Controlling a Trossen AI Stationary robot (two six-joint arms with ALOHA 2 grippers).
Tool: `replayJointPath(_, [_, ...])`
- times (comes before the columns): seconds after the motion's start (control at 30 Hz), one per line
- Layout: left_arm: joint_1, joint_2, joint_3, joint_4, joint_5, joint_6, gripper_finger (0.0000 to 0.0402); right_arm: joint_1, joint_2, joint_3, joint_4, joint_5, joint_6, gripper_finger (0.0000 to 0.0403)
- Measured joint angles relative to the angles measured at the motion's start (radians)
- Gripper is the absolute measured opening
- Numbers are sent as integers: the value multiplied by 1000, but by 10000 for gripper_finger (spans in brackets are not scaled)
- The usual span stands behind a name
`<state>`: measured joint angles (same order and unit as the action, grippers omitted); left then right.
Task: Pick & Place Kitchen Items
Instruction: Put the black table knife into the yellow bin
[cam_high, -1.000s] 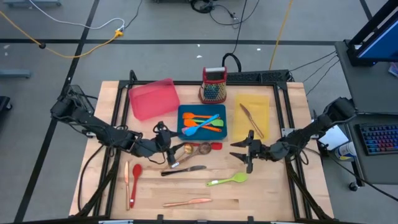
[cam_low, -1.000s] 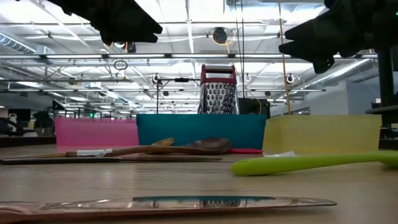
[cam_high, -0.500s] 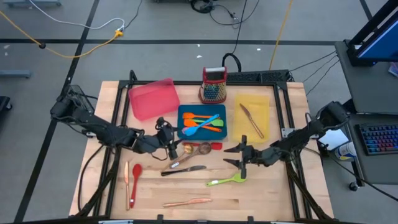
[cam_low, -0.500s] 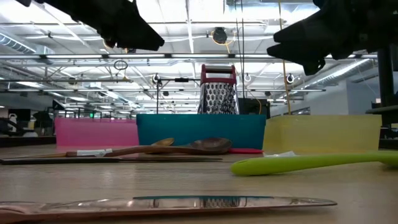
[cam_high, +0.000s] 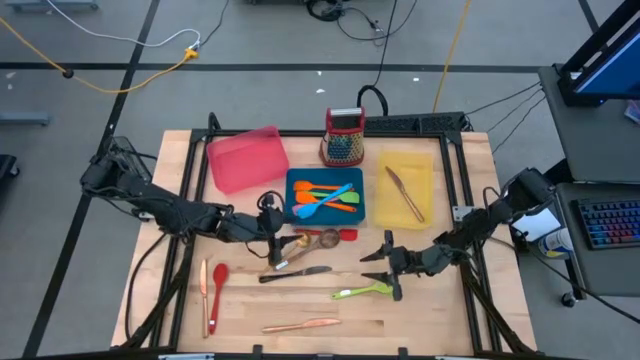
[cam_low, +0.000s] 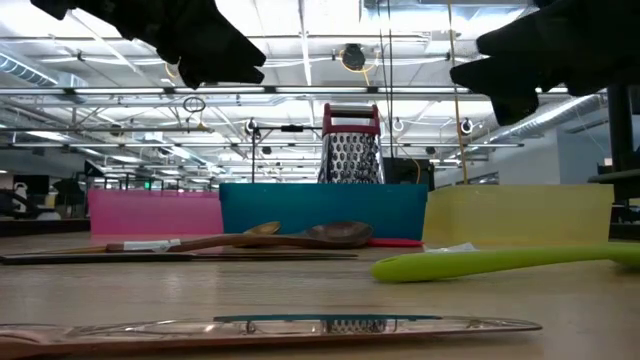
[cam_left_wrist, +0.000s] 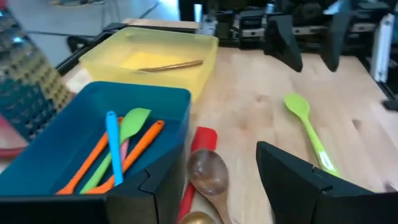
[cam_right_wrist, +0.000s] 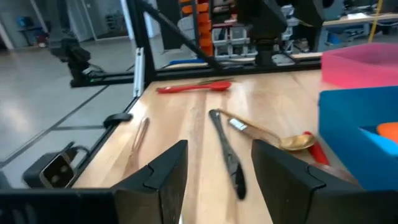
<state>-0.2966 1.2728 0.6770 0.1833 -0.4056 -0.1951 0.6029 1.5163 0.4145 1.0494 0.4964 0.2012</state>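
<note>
From above, the right gripper (cam_high: 385, 268) is hovering over the bare wood with its jaws spread, just above the green spatula (cam_high: 365, 290) lying on the table (cam_high: 440, 320). To take it well, I judge it should be straddling the slim handle crosswise rather than the broad soft head, closing only once both fingers are flanking it. The left gripper (cam_high: 270, 238), jaws also spread, is hanging near the wooden spoons (cam_high: 312, 241) in front of the blue tray (cam_high: 292, 212), which is already holding orange, blue and green utensils; the yellow tray (cam_high: 384, 190) is holding a copper-toned piece, and the pink tray (cam_high: 246, 158) is sitting beyond. At table height, the green spatula (cam_low: 500, 262) is showing as matte, rounded silicone, likely yielding under pressure, while the copper knife (cam_low: 270, 328) in front is lying flat and mirror-smooth, probably slippery to pinch. From the left wrist, the glossy wooden spoon bowl (cam_left_wrist: 209, 174) is lying between the open fingers. From the right wrist, a thin black-handled knife (cam_right_wrist: 227, 155) and a red spoon (cam_right_wrist: 196, 87) are lying ahead.
</note>
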Motion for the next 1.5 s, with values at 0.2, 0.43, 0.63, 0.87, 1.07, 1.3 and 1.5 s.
replayJointPath(0.2, [-9, 0, 0, 0, 49, 82, 202, 33, -1, 0, 0, 1, 0, 171])
replayJointPath(0.43, [-20, 0, 0, -34, 49, 72, 202, 40, -1, 0, -7, 1, -8, 171])
replayJointPath(0.63, [-20, 4, 0, -63, 49, 47, 202, 40, -1, 0, -10, 0, -37, 171])
replayJointPath(0.87, [-18, 13, 1, -62, 54, -16, 202, 39, -1, -1, -42, 0, -33, 171])
replayJointPath(1.07, [-19, 13, 1, -61, 119, 72, 202, 24, -1, -1, -39, 4, -31, 171])
replayJointPath(1.3, [-18, 13, 1, -60, 119, 119, 202, 20, -1, -1, -45, 0, -36, 171])
replayJointPath(1.5, [-39, 13, 1, -59, 146, 120, 202, 19, -1, -1, -25, 1, -27, 171])
